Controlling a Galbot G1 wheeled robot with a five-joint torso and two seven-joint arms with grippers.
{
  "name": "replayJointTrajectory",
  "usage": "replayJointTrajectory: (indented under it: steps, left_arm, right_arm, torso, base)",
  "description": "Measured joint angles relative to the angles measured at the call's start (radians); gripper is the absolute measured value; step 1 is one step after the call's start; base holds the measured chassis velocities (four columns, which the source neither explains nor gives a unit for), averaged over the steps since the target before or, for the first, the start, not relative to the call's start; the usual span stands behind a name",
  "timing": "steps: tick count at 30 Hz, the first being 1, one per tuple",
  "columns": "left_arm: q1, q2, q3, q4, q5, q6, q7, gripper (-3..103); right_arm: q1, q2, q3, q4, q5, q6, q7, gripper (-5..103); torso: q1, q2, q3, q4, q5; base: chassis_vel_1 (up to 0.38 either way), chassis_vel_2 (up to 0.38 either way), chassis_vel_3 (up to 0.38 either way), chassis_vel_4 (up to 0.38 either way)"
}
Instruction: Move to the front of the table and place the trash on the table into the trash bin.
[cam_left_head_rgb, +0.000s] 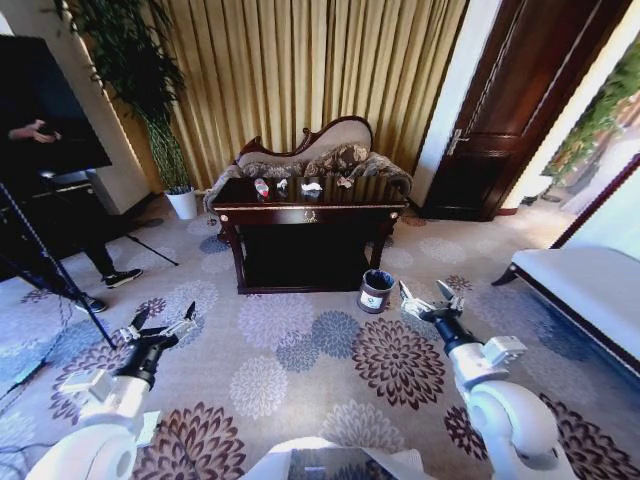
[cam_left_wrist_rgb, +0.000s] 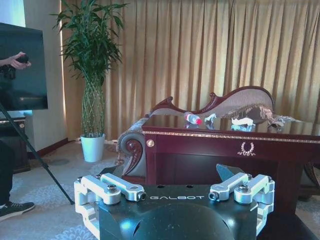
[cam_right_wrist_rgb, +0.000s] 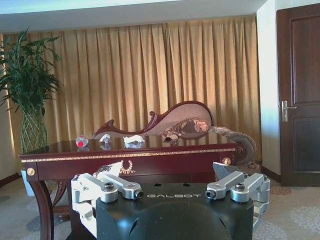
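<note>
On desk top, left part: bottle lying flat, long axis roughly along desk length, red cap away from plant side; paper scraps beside it. Trash bin on carpet near desk's right front leg. Well short of desk, approach step apparently in hand; next calls for driving closer before reaching. Left end effector and right end effector above desk-top height, both spread, empty.

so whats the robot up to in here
Nothing is being handled yet. The robot stands back on the carpet facing the table, both arms held out above tabletop height, left gripper and right gripper open and empty. A small bottle and paper scraps lie on the tabletop; the trash bin stands on the floor by the table's right front leg.
</note>
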Motion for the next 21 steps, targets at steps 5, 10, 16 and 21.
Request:
replayJointTrajectory:
  steps: [5, 10, 16, 21]
  left_arm:
    - [0.001, -0.001, 0.0, 0.0, 0.004, -0.001, 0.0, 100]
    - [0.001, -0.002, 0.002, 0.001, 0.004, -0.008, 0.002, 100]
    - [0.002, -0.002, 0.001, 0.001, 0.006, -0.024, 0.008, 100]
    - [0.004, -0.002, 0.001, 0.001, 0.006, -0.029, 0.011, 100]
  right_arm:
    - [0.001, 0.001, 0.001, 0.0, 0.0, 0.004, 0.003, 100]
    - [0.005, -0.001, 0.0, 0.002, 0.0, 0.003, 0.003, 100]
    - [0.007, -0.003, -0.001, 0.002, 0.0, 0.001, 0.004, 100]
    - [0.006, -0.003, -0.001, 0.002, 0.0, 0.0, 0.004, 100]
  torso:
    - [0.0, 0.0, 0.0, 0.0, 0.0]
    - [0.0, 0.0, 0.0, 0.0, 0.0]
    - [0.0, 0.0, 0.0, -0.0001, 0.0]
    - [0.0, 0.0, 0.0, 0.0, 0.0]
  base:
    - [0.0, 0.0, 0.0, 0.0]
    - [0.0, 0.0, 0.0, 0.0]
    - [-0.009, 0.008, 0.002, -0.008]
    - [-0.064, 0.077, 0.06, -0.071]
